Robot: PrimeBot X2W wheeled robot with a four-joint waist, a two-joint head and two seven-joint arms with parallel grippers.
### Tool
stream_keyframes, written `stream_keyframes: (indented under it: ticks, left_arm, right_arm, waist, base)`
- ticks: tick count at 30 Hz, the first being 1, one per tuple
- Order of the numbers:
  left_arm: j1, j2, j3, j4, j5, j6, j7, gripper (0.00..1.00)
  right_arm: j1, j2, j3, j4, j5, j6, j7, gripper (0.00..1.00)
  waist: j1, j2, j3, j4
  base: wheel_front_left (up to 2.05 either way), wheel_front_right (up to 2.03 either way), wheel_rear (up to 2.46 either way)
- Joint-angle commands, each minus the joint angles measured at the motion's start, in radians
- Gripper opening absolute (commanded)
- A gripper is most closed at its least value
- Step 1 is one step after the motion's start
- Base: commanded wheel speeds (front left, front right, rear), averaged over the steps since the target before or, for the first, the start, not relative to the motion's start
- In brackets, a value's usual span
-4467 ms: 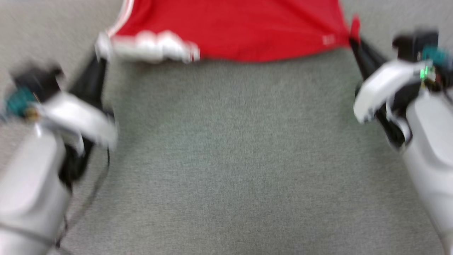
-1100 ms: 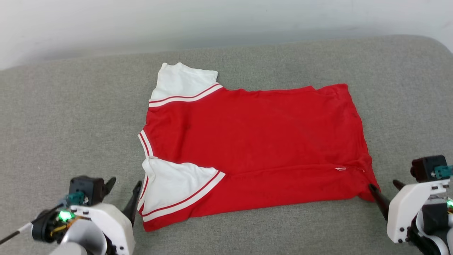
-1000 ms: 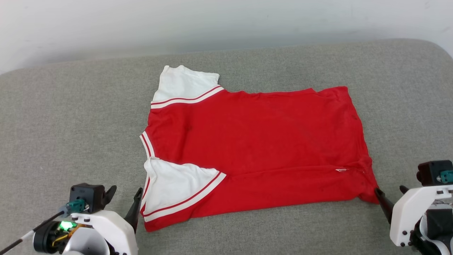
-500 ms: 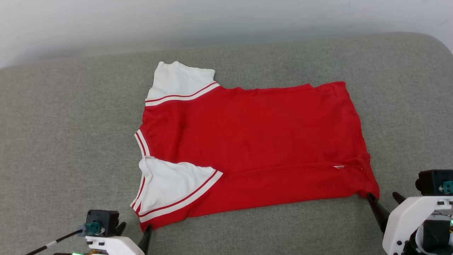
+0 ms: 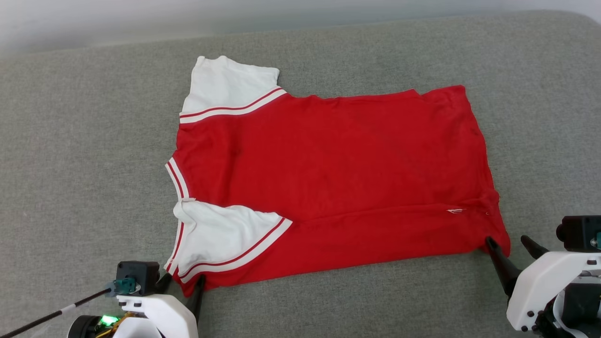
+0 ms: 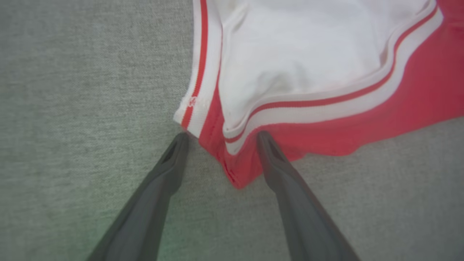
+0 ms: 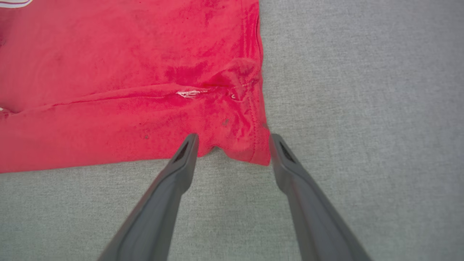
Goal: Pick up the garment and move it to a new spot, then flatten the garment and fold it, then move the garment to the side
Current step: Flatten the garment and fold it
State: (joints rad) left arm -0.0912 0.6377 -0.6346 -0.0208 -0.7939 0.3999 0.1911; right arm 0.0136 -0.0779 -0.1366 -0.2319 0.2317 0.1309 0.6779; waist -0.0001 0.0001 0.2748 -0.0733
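Both jaws apart — no longer clamped, garment [image 5: 338, 178] now flat on grey cushion [image 5: 70, 164], near corners between them.

Nothing can be read. The red shirt [image 5: 338, 164] has a tiny white mark [image 5: 455, 211] near its lower right corner, too small to make out, and a blurred red mark [image 6: 191, 102] on its striped edge [image 6: 203, 65].

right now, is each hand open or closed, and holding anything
Left hand: open, holding nothing, astride the sleeve corner of the thin red jersey with white sleeves.
Right hand: open, holding nothing, astride the jersey's hem corner.
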Motion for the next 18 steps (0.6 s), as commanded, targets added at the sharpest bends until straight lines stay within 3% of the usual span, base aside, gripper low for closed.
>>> stream_keyframes:
  ticks: [1,2,4,5,10,18]
  left_arm:
    - [0.005,-0.017,-0.019,0.045,-0.018,-0.009,0.029,1.00]
    - [0.004,-0.019,-0.028,0.056,-0.021,-0.020,0.040,0.74]
    - [-0.002,-0.023,-0.040,0.075,-0.021,-0.035,0.048,0.09]
    - [-0.006,-0.028,-0.044,0.081,-0.025,-0.043,0.048,0.00]
    - [-0.013,-0.037,-0.050,0.073,-0.015,-0.068,0.017,0.00]
    - [-0.027,-0.016,-0.020,-0.036,0.009,-0.058,-0.039,0.00]
  right_arm:
    - [-0.013,0.000,0.000,-0.007,-0.007,0.000,0.002,1.00]
    - [-0.013,-0.002,0.001,-0.008,-0.007,0.000,0.003,1.00]
    - [-0.019,-0.009,0.004,-0.010,-0.013,0.000,0.003,1.00]
    - [-0.023,-0.014,0.006,-0.011,-0.017,0.000,0.002,1.00]
    - [-0.030,-0.030,-0.010,0.009,-0.039,0.000,0.022,1.00]
    - [-0.060,-0.064,-0.032,0.088,-0.052,0.000,0.086,1.00]
  waist:
    - [0.0001,-0.0001,0.007,0.003]
    - [0.0001,-0.0001,0.009,0.004]
    - [0.0001,-0.0001,0.011,0.007]
    - [0.0001,-0.0001,0.009,0.010]
    - [0.0001,-0.0001,-0.015,0.025]
    - [0.0001,-0.0001,-0.033,0.061]
  base:
    - [0.00,0.00,0.00]
    - [0.00,0.00,0.00]
    - [0.00,0.00,0.00]
    - [0.00,0.00,0.00]
    - [0.00,0.00,0.00]
    - [0.00,0.00,0.00]
